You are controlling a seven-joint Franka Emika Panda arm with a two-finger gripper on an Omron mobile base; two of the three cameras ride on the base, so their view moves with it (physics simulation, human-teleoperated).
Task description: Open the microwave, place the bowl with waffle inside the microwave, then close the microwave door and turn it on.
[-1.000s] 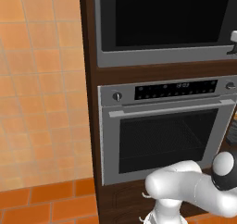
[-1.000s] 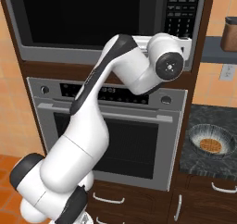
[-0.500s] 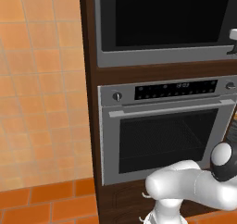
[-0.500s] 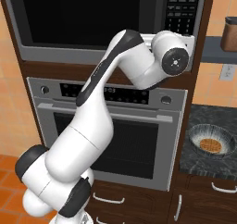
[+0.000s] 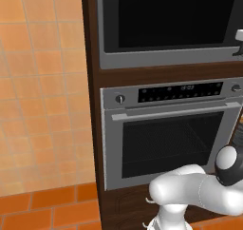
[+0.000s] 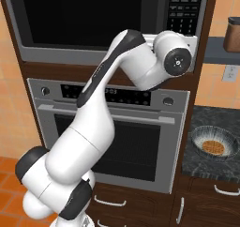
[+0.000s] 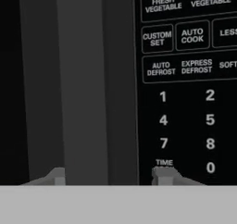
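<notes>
The microwave (image 6: 93, 19) is built into dark wood above the silver oven, and its black glass door (image 5: 166, 15) is shut. My gripper (image 7: 109, 174) is open at the microwave's right side, close to the front. Its fingertips (image 7: 56, 174) stand either side of the door's grey vertical handle (image 7: 83, 79), with the keypad (image 7: 185, 107) just to the right. In the right base view my wrist (image 6: 176, 59) covers the hand. The bowl with the waffle (image 6: 213, 144) sits on the dark counter at the lower right.
The silver oven (image 5: 171, 138) with knobs and a handle sits directly below the microwave. A brown jar (image 6: 232, 34) stands on a shelf at the right. Drawers (image 6: 140, 207) lie below the oven, and orange tiled wall (image 5: 42, 81) is at the left.
The arm's wrist and elbow have shifted slightly toward the microwave's right side. The door remains shut and the bowl has not moved.
</notes>
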